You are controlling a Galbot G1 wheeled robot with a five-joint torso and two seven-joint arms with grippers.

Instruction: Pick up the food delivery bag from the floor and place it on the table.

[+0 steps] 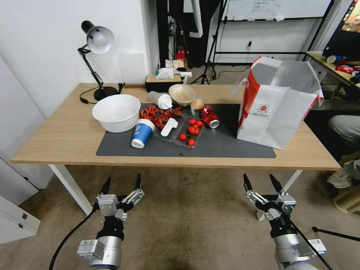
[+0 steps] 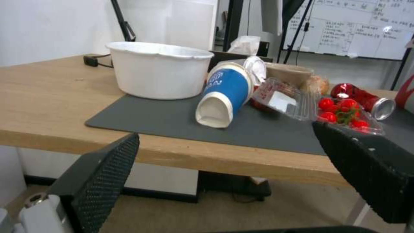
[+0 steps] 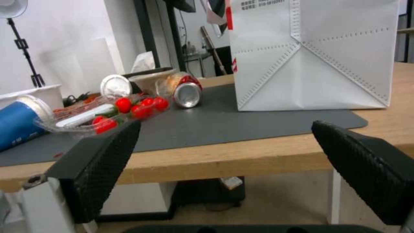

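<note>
below the near edge of the table (image 1: 56,150), over the floor (image 1: 187,217), i hold both tools low and empty: my left gripper (image 1: 122,186) with fingers spread wide, my right gripper (image 1: 263,183) spread the same, neither touching anything. each sits just short of the table's front lip, with bare floor between them.

on the table top, the dark grey mat (image 1: 225,148) comes close to the front edge. on its left half lie a tipped blue paper cup (image 1: 142,133), a white bowl (image 1: 116,112), a clear tray of cherry tomatoes (image 1: 190,132), and just right of the mat's middle a red can (image 1: 210,117) on its side.

the food delivery bag (image 1: 275,114) stands upright on the right end of the table, its base partly on the mat and partly on bare wood, mouth open. by my reading it is already placed.

the risk i see is the bag: it is tall and light, and near the table's right end, so a brush from my right arm rising could tip it over the edge. lifting either tool straight up would pass clear in front of the table's lip. open room lies behind and between my arms; a person's legs (image 1: 347,131) sit close on the far right.
</note>
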